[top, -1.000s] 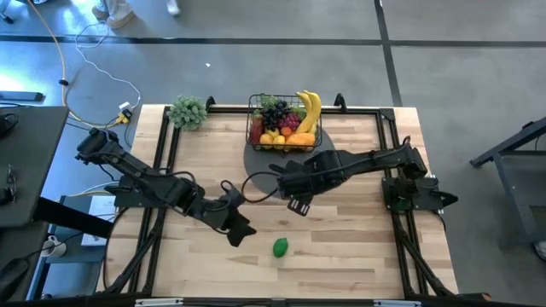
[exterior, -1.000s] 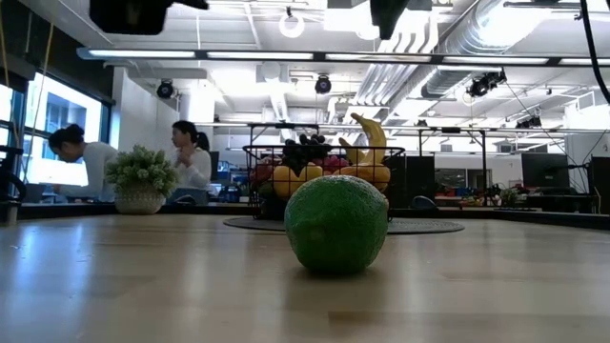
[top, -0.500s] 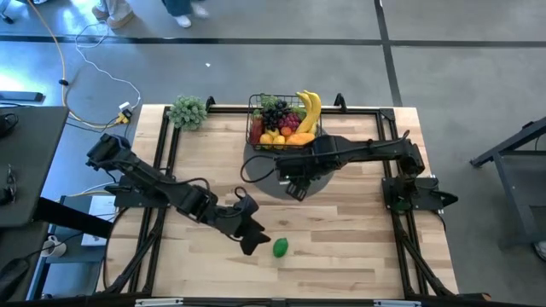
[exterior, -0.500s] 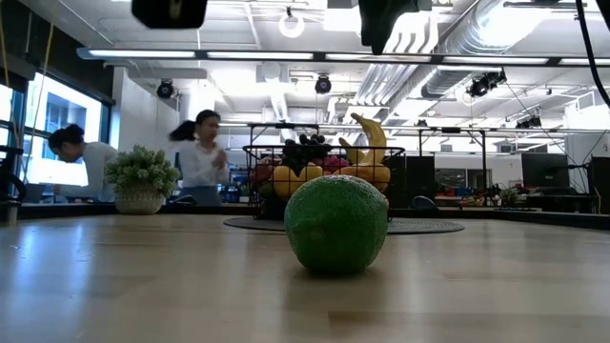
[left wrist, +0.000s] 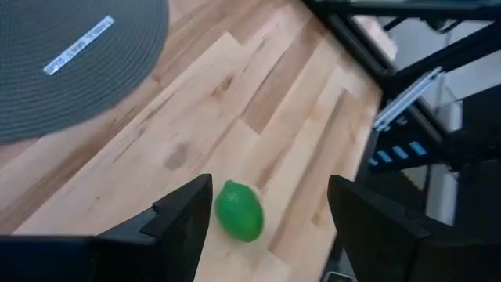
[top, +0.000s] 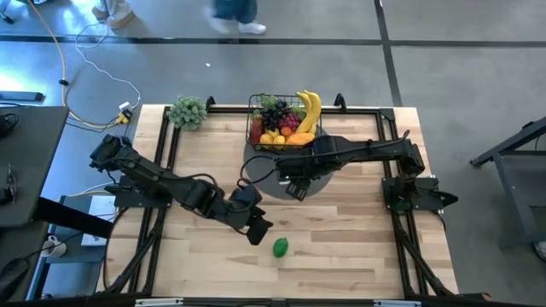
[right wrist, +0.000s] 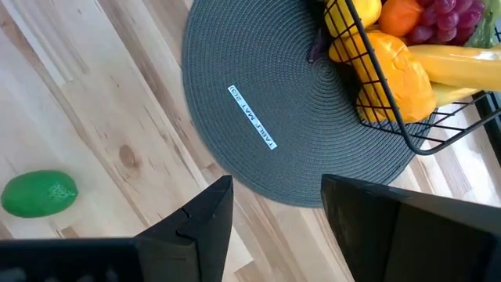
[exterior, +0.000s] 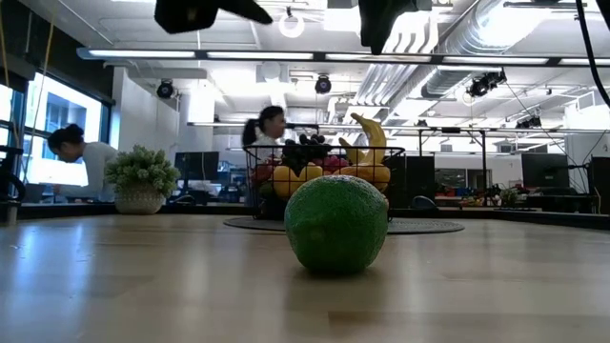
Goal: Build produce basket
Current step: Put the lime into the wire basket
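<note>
A green lime (top: 280, 247) is seen lying on the wooden desk (top: 341, 247), well apart from the black wire basket (top: 284, 124). The basket, filled with bananas (top: 308, 109), grapes (top: 275, 112) and oranges, is set on the far edge of the grey round mat (top: 264, 175). The left gripper (top: 258, 233) is held high above the desk near the lime, jaws wide and empty. The right gripper (top: 294, 187) is poised over the mat near the basket, jaws parted, nothing held.
</note>
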Controlling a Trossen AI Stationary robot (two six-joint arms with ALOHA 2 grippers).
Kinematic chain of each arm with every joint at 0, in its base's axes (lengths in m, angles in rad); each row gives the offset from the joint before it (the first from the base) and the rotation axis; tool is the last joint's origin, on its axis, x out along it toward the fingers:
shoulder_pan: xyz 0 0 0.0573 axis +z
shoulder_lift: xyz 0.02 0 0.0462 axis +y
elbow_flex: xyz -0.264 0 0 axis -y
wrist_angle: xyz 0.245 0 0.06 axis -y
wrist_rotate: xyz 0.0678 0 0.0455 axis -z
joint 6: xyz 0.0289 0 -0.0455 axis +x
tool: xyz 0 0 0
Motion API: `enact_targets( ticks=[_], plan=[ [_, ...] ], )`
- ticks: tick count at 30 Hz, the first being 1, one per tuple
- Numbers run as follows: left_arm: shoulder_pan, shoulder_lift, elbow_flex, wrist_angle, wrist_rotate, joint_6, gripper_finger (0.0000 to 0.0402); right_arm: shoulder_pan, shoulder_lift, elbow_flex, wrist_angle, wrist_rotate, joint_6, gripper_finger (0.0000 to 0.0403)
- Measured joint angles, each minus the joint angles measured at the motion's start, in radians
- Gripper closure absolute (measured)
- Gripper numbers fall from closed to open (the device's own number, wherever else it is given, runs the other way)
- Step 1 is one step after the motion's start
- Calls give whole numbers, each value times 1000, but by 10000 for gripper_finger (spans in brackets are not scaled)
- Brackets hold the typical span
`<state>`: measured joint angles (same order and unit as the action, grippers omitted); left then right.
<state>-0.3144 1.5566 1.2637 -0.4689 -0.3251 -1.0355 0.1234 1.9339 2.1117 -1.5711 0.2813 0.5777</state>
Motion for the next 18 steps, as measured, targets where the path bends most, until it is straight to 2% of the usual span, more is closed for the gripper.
enact_targets(
  ticks=[4,12,18],
  plan=[
    [-7,52,1,23,19,0,158,0,0,0,0,0,1,226],
    [-7,173,0,67,142,-8,158,0,0,0,0,0,24,226],
    [-7,249,0,181,185,-8,158,0,0,0,0,0,27,226]
  ],
)
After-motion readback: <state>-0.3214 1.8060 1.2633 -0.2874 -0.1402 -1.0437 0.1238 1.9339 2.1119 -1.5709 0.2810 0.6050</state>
